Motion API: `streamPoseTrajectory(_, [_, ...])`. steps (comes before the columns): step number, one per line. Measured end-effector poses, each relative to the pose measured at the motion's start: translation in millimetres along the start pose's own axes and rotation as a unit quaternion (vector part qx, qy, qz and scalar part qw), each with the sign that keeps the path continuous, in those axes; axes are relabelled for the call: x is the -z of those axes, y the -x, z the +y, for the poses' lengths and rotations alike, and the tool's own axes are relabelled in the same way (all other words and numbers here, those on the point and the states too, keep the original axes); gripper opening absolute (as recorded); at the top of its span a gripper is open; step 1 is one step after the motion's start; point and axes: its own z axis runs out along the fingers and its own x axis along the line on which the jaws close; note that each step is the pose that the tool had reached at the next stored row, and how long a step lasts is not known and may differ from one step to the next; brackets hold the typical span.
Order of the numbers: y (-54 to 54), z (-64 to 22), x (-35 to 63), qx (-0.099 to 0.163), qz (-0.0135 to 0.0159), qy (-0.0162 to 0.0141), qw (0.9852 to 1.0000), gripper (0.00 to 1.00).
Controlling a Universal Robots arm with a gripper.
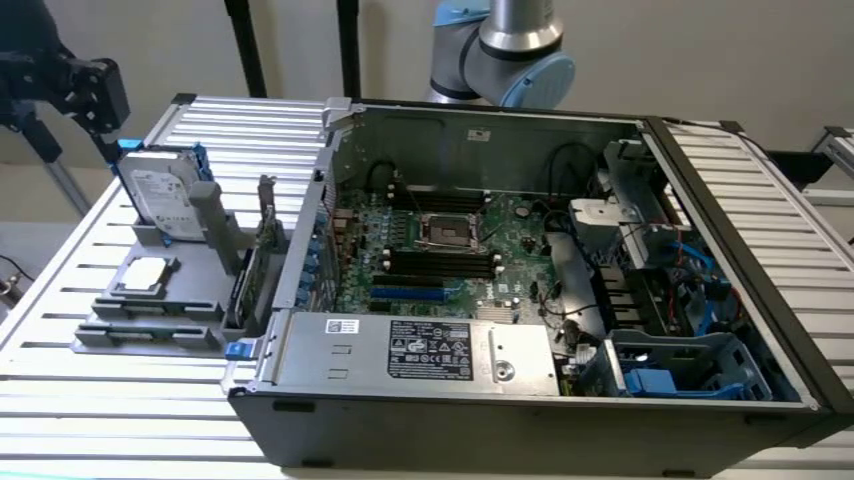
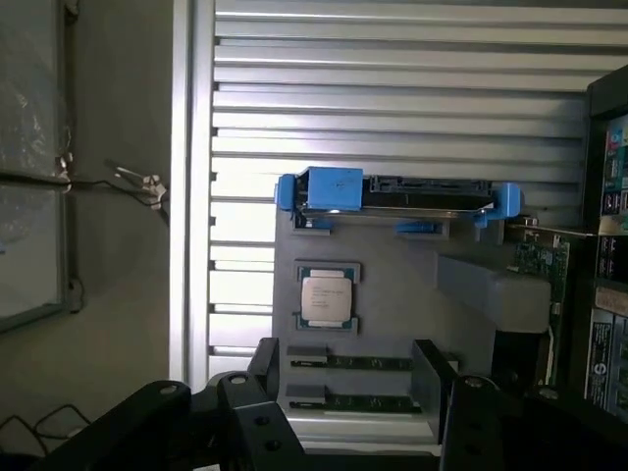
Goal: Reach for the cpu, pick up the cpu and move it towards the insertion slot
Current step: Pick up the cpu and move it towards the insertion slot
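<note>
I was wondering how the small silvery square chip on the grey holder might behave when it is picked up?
The small flat square silvery-grey cpu looks rigid and probably light. Its smooth metal top may be slippery. Lying flat in the grey holder, it should not roll or tip.

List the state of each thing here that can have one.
cpu, lying flat in the grey tray, not held.
insertion slot, dark centre showing, the cpu not in it.
hard drive, standing on edge in the tray.
computer case, on its side, side panel off.
hand, open, empty, away from the cpu.
</note>
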Motion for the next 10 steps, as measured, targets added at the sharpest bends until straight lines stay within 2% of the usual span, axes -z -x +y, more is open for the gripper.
streamPoseTrajectory(10, [0.0, -1.4, -18.3, 0.0, -0.0001, 0.0, 1.0, 0.65])
